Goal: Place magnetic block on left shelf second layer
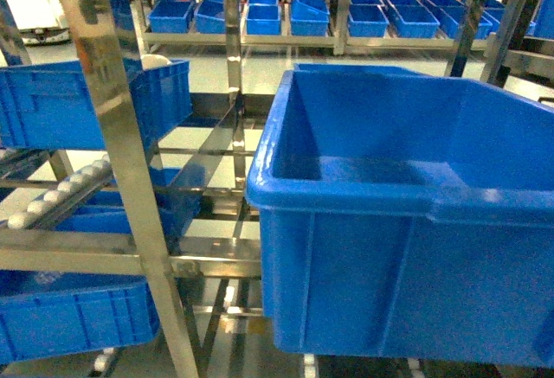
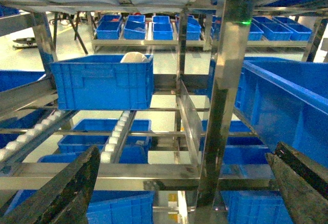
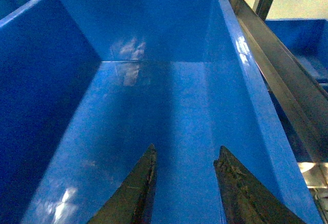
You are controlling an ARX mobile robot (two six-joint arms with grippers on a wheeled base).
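Head view: a large blue bin point(image 1: 407, 214) fills my right; a steel rack point(image 1: 121, 162) with white rollers point(image 1: 61, 192) stands left; no red block shows.
Left wrist view: my left gripper point(image 2: 184, 188), jaws wide, faces the rack's roller tier point(image 2: 115, 139).
Right wrist view: my right gripper point(image 3: 184, 170), jaws narrowly apart and holding nothing, hangs inside the bin.

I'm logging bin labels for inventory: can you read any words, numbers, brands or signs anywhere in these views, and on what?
None can be read. The large blue bin, the bin on the left rack, the far bins and the steel uprights show no legible text in any view.
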